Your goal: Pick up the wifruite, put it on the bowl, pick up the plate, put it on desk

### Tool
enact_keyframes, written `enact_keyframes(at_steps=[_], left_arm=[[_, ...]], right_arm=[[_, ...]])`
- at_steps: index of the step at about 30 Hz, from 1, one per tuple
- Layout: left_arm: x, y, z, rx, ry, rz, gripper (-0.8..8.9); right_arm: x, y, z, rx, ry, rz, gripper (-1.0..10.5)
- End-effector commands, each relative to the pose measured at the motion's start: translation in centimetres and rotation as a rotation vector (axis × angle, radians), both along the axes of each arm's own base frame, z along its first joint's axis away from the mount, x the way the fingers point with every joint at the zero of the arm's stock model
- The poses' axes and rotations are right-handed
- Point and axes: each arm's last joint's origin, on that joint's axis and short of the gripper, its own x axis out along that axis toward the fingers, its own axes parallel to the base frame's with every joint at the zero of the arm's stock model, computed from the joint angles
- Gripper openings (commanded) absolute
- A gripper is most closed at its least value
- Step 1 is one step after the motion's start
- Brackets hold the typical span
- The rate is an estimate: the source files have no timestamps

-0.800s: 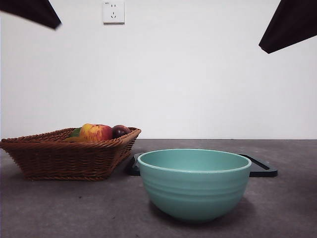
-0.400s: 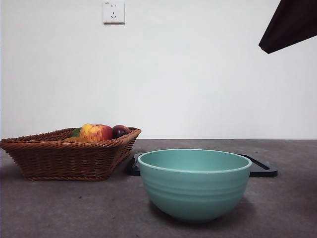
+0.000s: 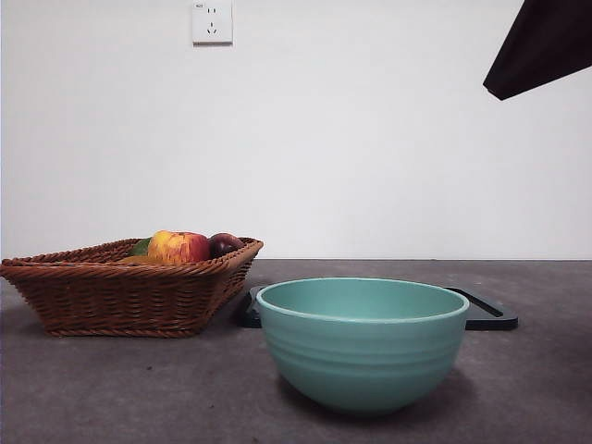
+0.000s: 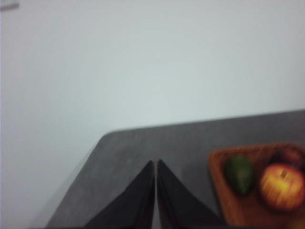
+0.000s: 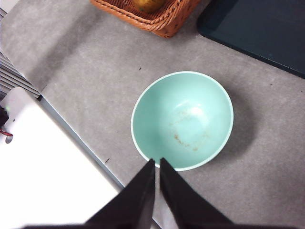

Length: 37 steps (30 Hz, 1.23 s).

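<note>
The mint-green bowl (image 3: 363,344) stands empty on the dark grey desk (image 3: 129,388). From the right wrist view the bowl (image 5: 182,119) lies below my right gripper (image 5: 156,162), whose jaws are shut and hold nothing, high over the bowl's rim. A dark flat plate (image 3: 487,313) lies on the desk just behind the bowl, and it shows as the plate (image 5: 259,26) in the right wrist view too. My left gripper (image 4: 155,163) is shut and empty, high above the desk's corner (image 4: 133,148) beside the basket. The wifruite is hidden.
A brown wicker basket (image 3: 102,291) at the left holds a red-yellow apple (image 3: 178,247), a dark purple fruit (image 3: 225,244) and a green fruit (image 4: 239,174). The right arm's black tip (image 3: 546,46) hangs at the top right. A white wall stands behind.
The black arm tip at the top left has left the front view. The bowl, plate, basket and the right arm's tip have not moved.
</note>
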Motion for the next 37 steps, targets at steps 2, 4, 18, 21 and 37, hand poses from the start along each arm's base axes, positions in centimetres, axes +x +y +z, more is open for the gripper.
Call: enact_keyframes(at_steps=[2,4,18,21,37], left_arm=[[-0.2,0.2,-2.8,0.012,0.022,0.029,0.08],[-0.3,0.2,-4.3,0.01,0.041,0.033,0.08],[-0.6,0.5,-9.5,0.002,0.095,0.065,0.08],[-0.8,0.5,-10.2,-0.001,0.119,0.067,0.08],[-0.9,0.5,-11.7,-0.038,0.219,0.068,0.08]], right_arm=[[0.0,0.2,0.6,0.017,-0.015,0.004,0.1],[0.0,0.2,0.6,0.017,-0.015,0.004,0.1],[0.0,0.2,0.6,0.017,-0.015,0.003,0.1],[0.0,0.2,0.6,0.017,-0.014,0.003,0.1],[0.0,0.2,0.6,0.017,-0.015,0.003,0.1]])
